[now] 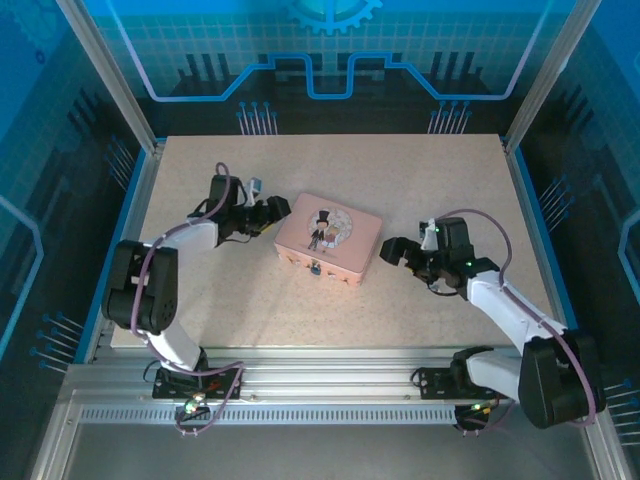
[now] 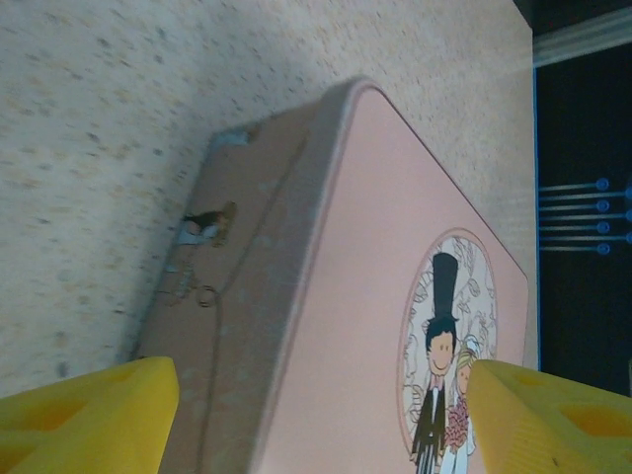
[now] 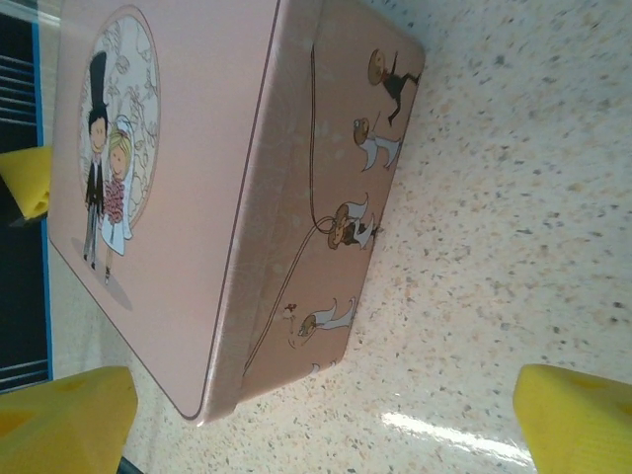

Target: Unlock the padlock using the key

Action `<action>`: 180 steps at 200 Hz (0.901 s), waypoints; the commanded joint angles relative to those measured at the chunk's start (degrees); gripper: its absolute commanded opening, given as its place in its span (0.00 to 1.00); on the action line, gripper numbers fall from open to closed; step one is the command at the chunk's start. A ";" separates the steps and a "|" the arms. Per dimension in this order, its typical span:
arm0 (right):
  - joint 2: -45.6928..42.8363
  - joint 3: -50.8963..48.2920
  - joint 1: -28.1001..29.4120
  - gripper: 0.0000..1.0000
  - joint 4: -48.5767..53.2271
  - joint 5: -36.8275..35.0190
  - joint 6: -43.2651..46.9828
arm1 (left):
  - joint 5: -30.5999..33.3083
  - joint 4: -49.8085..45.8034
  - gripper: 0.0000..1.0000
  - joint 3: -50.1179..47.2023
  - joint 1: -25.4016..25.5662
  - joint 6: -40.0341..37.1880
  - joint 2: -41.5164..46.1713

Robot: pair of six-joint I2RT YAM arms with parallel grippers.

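Observation:
The pink tin (image 1: pixel 328 238) lies mid-table. The tiny dark padlock (image 1: pixel 315 268) hangs on its near side wall. The key is out of view. My left gripper (image 1: pixel 277 216) is at the tin's left end. In the left wrist view that gripper (image 2: pixel 321 420) is open, its yellow fingertips (image 2: pixel 89 415) standing either side of the tin's (image 2: pixel 346 326) lid and side wall. My right gripper (image 1: pixel 389 250) is just off the tin's right end. In the right wrist view it (image 3: pixel 321 425) is open over bare table, with the tin's corner (image 3: pixel 212 395) near one fingertip (image 3: pixel 59 420).
The speckled tabletop (image 1: pixel 450 170) is bounded by blue side rails and dark walls with blue pins. An aluminium frame (image 1: pixel 330 385) runs along the near edge by the arm bases. Printed cartoon figures (image 3: pixel 346 227) decorate the tin's side wall.

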State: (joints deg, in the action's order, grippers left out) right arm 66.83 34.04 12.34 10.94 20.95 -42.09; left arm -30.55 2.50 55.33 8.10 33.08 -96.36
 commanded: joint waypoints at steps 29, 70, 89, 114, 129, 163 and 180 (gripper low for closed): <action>7.51 2.37 3.80 0.95 -6.25 0.76 -3.09 | -3.89 2.58 0.74 -1.99 3.68 2.30 1.05; 15.60 7.69 5.62 0.85 -7.51 1.81 -3.01 | -3.62 4.82 0.71 -6.95 5.40 4.05 4.27; 18.89 10.59 6.15 0.79 -7.47 1.99 -2.59 | -3.13 5.73 0.70 -9.04 6.35 4.77 5.38; 23.69 15.33 6.55 0.75 -6.10 2.51 -1.52 | -2.35 8.96 0.68 -12.36 6.76 6.95 6.59; 26.71 19.04 6.85 0.74 -5.11 2.83 -0.60 | -1.32 10.13 0.68 -13.01 6.76 8.02 6.93; 33.65 26.86 7.35 0.73 -2.32 2.97 1.37 | 1.05 10.35 0.67 -10.75 6.76 8.71 5.92; 36.46 30.52 7.35 0.73 -0.92 2.79 2.08 | 1.66 9.60 0.67 -8.02 6.76 8.60 3.78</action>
State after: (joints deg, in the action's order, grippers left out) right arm 99.46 59.72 17.56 8.71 19.42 -41.17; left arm -25.63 11.62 43.72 13.21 40.25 -90.24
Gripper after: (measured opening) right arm 0.730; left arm 0.674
